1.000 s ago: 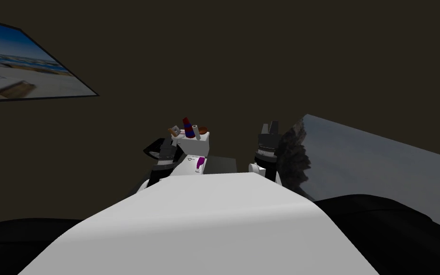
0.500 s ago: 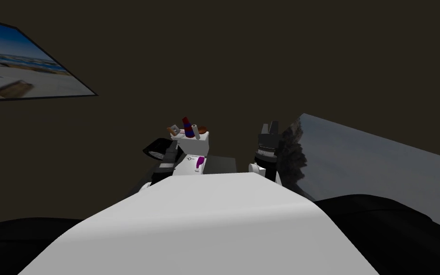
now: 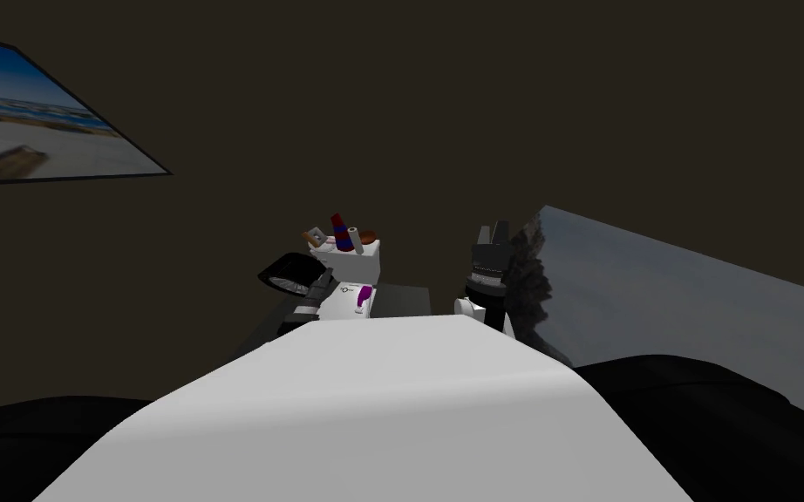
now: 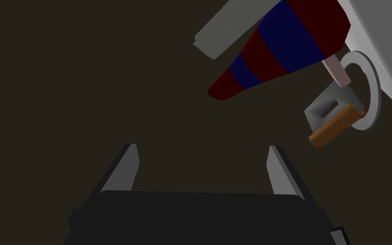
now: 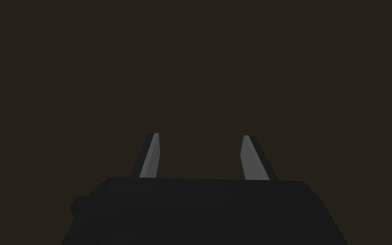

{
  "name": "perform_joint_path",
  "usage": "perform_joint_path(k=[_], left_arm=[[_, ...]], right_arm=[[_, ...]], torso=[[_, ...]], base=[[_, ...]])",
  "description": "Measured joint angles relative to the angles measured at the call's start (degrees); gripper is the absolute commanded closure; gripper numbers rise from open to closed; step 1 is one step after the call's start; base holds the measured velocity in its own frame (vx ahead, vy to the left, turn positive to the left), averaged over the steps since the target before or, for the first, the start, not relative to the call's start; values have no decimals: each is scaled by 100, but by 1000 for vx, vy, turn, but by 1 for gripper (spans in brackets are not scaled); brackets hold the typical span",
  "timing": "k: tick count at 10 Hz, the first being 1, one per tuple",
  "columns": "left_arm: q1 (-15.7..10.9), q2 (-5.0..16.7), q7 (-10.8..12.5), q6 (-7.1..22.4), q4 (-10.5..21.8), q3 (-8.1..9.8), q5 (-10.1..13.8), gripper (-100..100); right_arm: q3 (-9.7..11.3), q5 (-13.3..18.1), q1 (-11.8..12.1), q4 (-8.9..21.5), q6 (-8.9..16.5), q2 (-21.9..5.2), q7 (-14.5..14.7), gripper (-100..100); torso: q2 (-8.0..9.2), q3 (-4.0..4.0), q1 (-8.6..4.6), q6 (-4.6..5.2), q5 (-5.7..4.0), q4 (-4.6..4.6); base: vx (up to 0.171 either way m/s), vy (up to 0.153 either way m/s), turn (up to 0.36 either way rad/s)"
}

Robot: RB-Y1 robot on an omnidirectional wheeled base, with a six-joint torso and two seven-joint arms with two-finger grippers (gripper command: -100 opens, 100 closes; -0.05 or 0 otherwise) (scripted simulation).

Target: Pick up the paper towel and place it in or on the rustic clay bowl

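Left pincer (image 4: 202, 146), blades apart and empty, had sunk lower beside the dark bowl (image 3: 289, 271), uncovering it. Right pincer (image 5: 200, 136) also stood apart. Nothing was grasped yet.

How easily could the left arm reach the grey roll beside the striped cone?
Probably yes, with care. The left gripper is open, empty and near, but the striped cone stands close beside the grey roll on the gripper's side and could be bumped.
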Motion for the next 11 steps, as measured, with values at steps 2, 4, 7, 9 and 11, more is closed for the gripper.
perform_joint_path(k=[2, 4, 7, 9, 11], left_arm=[[118, 37, -246, 196, 85, -50, -320, -100], [259, 110, -438, 228, 297, -18, -575, -100], [273, 181, -762, 376, 580, -45, -962, -100], [284, 232, -946, 467, 712, -51, -1167, -100], [198, 374, -1150, 486, 918, 1, -1342, -100]], right_arm=[[0, 0, 0, 0, 0, 0, 0, 0], [0, 0, 0, 0, 0, 0, 0, 0], [0, 0, 0, 0, 0, 0, 0, 0], [0, 0, 0, 0, 0, 0, 0, 0], [0, 0, 1, 0, 0, 0, 0, 0]], torso=[[-3, -1, 1, 0, 0, 0], [-5, -3, -1, 0, -1, -1], [-10, -6, -1, 1, -1, -2], [-11, -6, -1, 0, 0, -2], [-15, -8, -7, 0, -2, -3]], base=[[0, -17, -39], [7, -18, -41], [12, -18, -37], [18, -25, -19], [27, -35, 1]])
